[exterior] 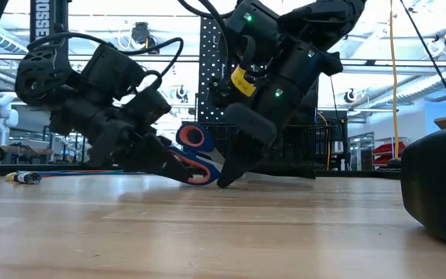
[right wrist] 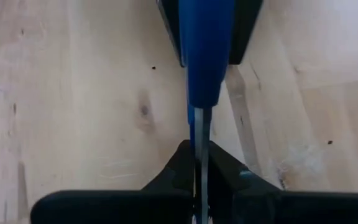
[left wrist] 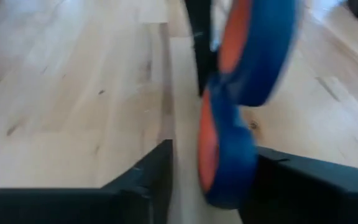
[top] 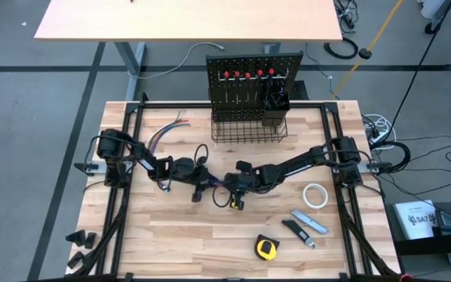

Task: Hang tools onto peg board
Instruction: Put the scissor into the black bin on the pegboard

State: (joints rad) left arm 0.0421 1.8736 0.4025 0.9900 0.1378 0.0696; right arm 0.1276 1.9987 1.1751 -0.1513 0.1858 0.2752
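Blue-and-orange-handled scissors (top: 219, 185) are held up at the table's middle, between my two grippers. In the low view the handle loops (exterior: 195, 140) stand up and the blade end slants down toward the table. My right gripper (top: 236, 188) is shut on the blades. My left gripper (top: 203, 185) is open. Its fingers stand on either side of the lower handle loop (left wrist: 225, 158), with a gap showing on one side. The peg board (top: 253, 74) stands at the far edge with red-handled screwdrivers (top: 245, 75) hanging on it. My right gripper pinches the scissors' silver blades (right wrist: 199, 152) between its two fingers, close to where the blue handle shank (right wrist: 205, 56) begins. The fingers lie across the blades' flat sides. The scissors slant upward from the hold, with the handles lifted clear of the table. My left gripper has one finger (left wrist: 291, 183) close against the lower handle loop; I cannot tell whether it touches.
A black wire basket (top: 245, 129) and a black cup (top: 276, 102) sit at the peg board's base. A white tape roll (top: 313, 195), a grey-blue utility knife (top: 310, 222) and a yellow tape measure (top: 266, 248) lie at the near right. Coloured wires (top: 167, 129) lie at the far left.
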